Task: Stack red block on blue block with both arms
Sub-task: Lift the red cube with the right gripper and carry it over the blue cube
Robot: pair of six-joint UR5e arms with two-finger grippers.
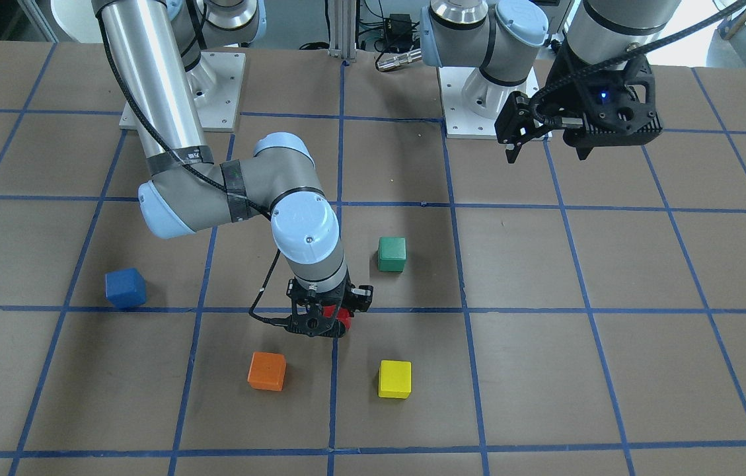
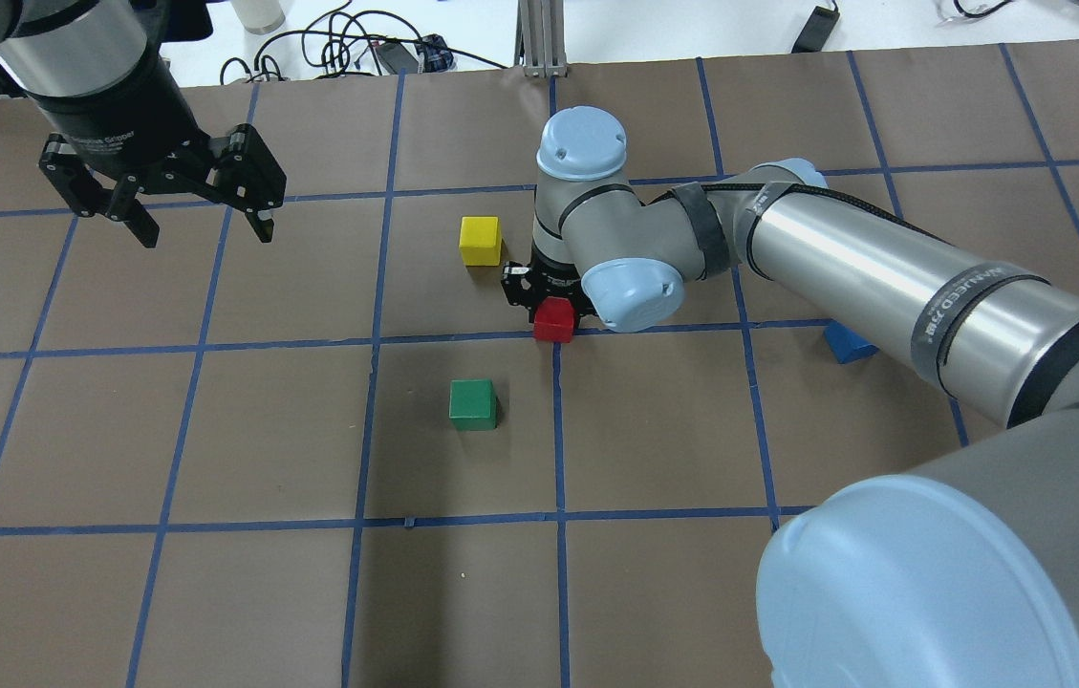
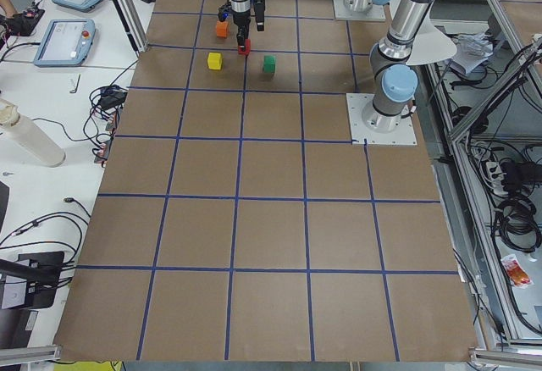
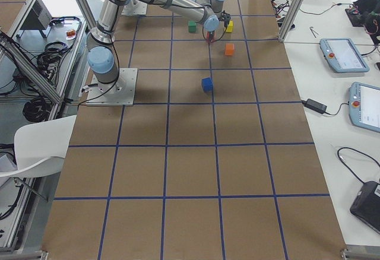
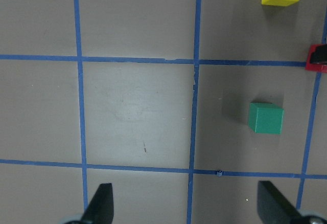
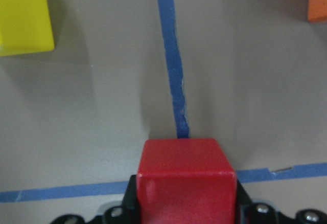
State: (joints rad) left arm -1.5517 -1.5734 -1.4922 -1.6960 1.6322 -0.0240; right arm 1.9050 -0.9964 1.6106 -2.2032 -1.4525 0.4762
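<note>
The red block [image 1: 339, 318] sits between the fingers of my right gripper [image 1: 324, 322], which is shut on it close to the table at a blue tape crossing. The right wrist view shows the block [image 6: 186, 178] gripped on both sides. It also shows from overhead [image 2: 554, 320] under the right gripper [image 2: 549, 304]. The blue block [image 1: 125, 288] stands alone on the table, well apart from the right gripper, and is partly hidden behind the right forearm in the overhead view [image 2: 850, 342]. My left gripper [image 1: 548, 152] is open and empty, held high near its base; it also shows from overhead [image 2: 205, 229].
A green block [image 1: 391, 254], a yellow block [image 1: 394, 379] and an orange block [image 1: 267, 371] stand around the right gripper, each about a block-width or more away. The brown table [image 1: 610, 330] carries a grid of blue tape lines.
</note>
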